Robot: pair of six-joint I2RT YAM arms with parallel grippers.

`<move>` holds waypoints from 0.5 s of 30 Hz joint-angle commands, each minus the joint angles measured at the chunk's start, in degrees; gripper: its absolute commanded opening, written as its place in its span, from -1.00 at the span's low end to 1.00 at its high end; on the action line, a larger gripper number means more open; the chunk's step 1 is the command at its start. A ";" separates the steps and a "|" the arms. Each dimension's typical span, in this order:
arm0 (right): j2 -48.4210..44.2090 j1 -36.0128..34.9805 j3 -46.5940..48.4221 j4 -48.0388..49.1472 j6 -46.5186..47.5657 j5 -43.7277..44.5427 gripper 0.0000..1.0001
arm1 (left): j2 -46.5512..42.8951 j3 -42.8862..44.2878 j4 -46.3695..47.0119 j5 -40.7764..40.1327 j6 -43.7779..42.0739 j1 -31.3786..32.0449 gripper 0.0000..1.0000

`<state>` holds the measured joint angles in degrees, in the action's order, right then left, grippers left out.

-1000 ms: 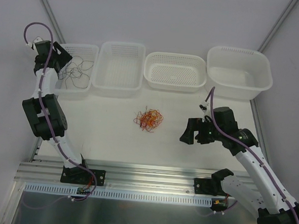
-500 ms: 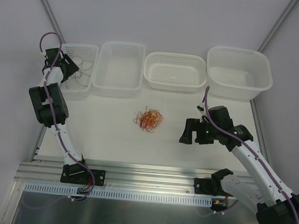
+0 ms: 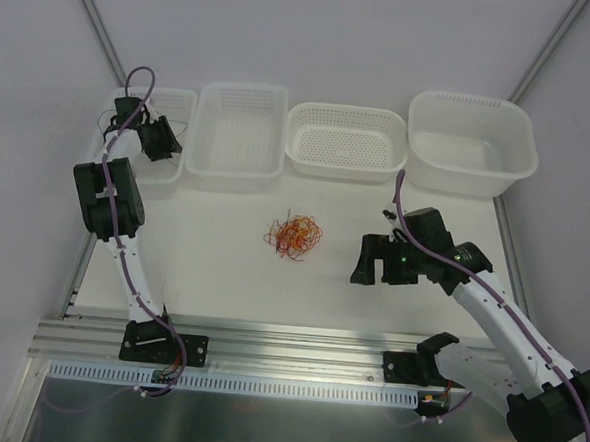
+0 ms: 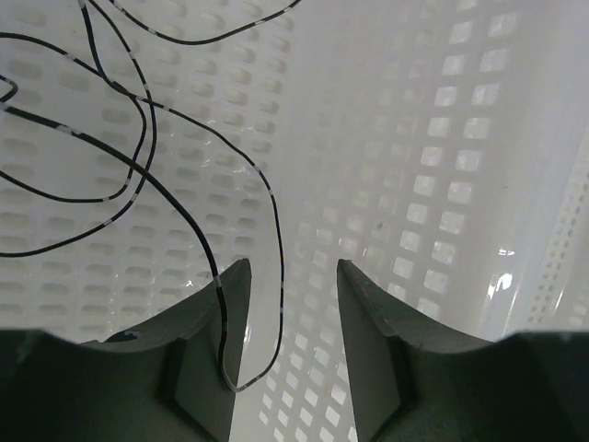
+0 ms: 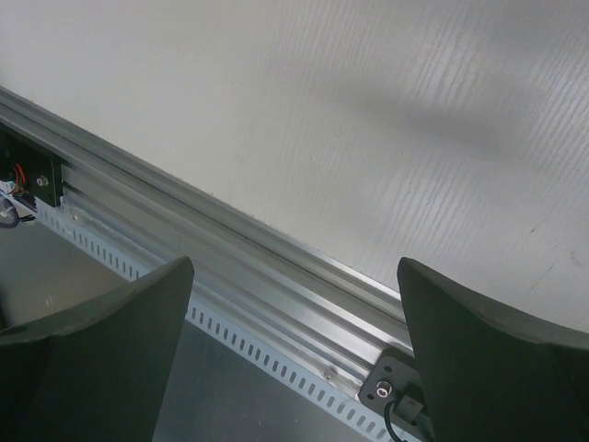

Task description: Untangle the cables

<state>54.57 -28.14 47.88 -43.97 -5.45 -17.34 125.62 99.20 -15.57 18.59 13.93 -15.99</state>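
Up at the far left, the left gripper (image 4: 291, 267) is inside the leftmost basket (image 3: 185, 98), pointing down at its perforated floor. Its jaws stand partly apart, with a plain gap between the fingers (image 4: 207, 350). Dark cables (image 4: 253, 170) lie in loose loops on the basket floor. One thin strand runs down along the inner face of the left finger and curls back up through the gap. It is not pinched, since the gap is far wider than the strand, so this gripper has hold of nothing. From above, the arm hides most of those dark loops. The tangle (image 3: 294, 236) of orange-yellow and red cables sits in a small knot on the table (image 3: 213, 246), near the middle, nearer than the baskets and well apart from both grippers. To the right of the tangle, the right gripper (image 3: 373, 258) is above the bare table with its jaws spread wide and nothing between them. Its wrist camera looks down past the two fingers at white table surface and the metal rail (image 5: 230, 241) along the near edge. Three more baskets stand in the far row to the right of the first; no cable can be made out in them.
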 commanded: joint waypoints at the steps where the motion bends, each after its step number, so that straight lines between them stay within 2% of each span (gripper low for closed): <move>1: 0.02 -0.77 1.78 0.99 -1.22 0.56 0.96 | -2.48 0.56 -2.01 8.92 -5.23 0.34 -0.15; 3: 0.01 -1.21 1.96 0.99 -1.40 0.47 0.96 | -4.32 -0.66 -2.44 8.92 -5.85 0.34 -0.24; 6: -0.60 -1.92 2.31 0.64 -1.40 0.82 0.96 | -7.92 -2.08 -2.44 4.28 -5.41 0.34 -0.20; 8: -0.78 -2.18 2.57 0.55 -1.40 1.26 0.96 | -9.86 -2.43 -2.53 1.46 -4.36 0.43 -0.04; 9: -0.86 -2.44 2.66 0.46 -1.40 1.26 0.96 | -11.70 -2.52 -2.45 -1.07 -4.01 0.34 0.14; 13: -1.22 -3.06 2.92 0.90 -1.32 1.96 0.96 | -17.24 -3.39 -2.53 -6.89 -0.06 0.43 0.58; 15: -1.22 -3.41 3.01 1.25 -1.14 2.23 0.96 | -21.09 -4.71 -2.45 -8.04 1.62 0.34 0.69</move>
<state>54.33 -30.87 48.23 -43.94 -6.00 -16.29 113.21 95.46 -18.50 14.90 12.67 -15.79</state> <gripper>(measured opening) 0.980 0.822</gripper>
